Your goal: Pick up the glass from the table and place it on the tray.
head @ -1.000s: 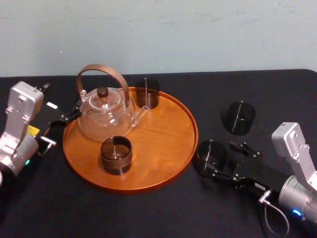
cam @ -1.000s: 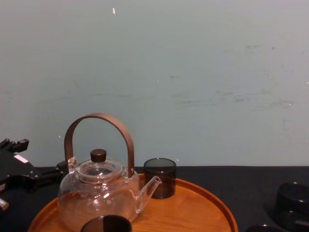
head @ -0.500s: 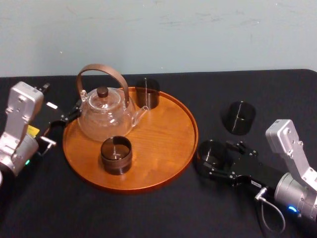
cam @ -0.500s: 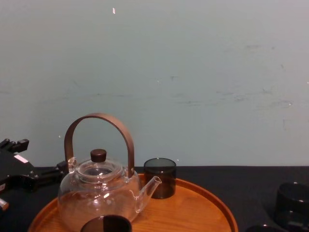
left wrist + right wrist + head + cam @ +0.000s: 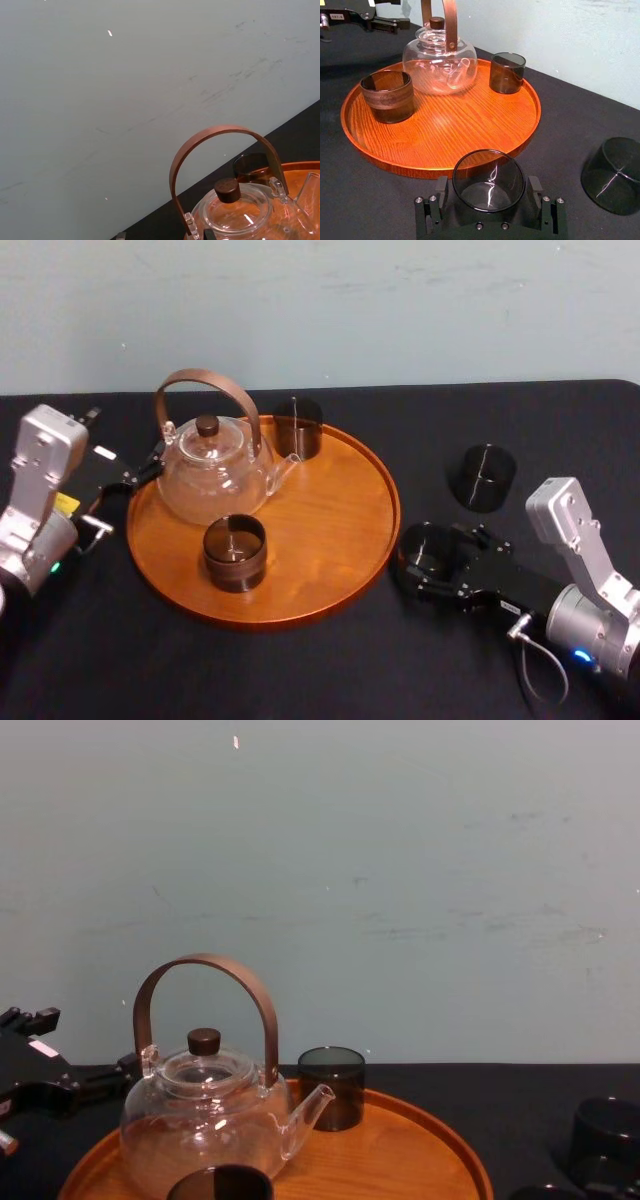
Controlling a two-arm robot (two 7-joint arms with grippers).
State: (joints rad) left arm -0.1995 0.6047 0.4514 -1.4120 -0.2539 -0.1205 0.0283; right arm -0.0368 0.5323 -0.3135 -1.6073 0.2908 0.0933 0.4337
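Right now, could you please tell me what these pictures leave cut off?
Chest view: bottom edge cuts the front glass on the tray and the table glass bracketed by the right end effector.
Left wrist view: bottom edge cuts the teapot.
Right wrist view: top edge clips the parked left end effector.

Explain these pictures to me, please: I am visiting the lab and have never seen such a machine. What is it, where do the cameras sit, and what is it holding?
It is a robot with two arms, each ending in jaws. One camera looks down from its head, one looks across from its chest, and one rides on each wrist. On the black table lies a round wooden tray carrying a teapot, a front glass and a back glass. The right gripper has its jaws open around a third glass, which stands on the table beside the tray, not lifted. A fourth glass stands farther back. The left gripper rests by the tray's left rim.
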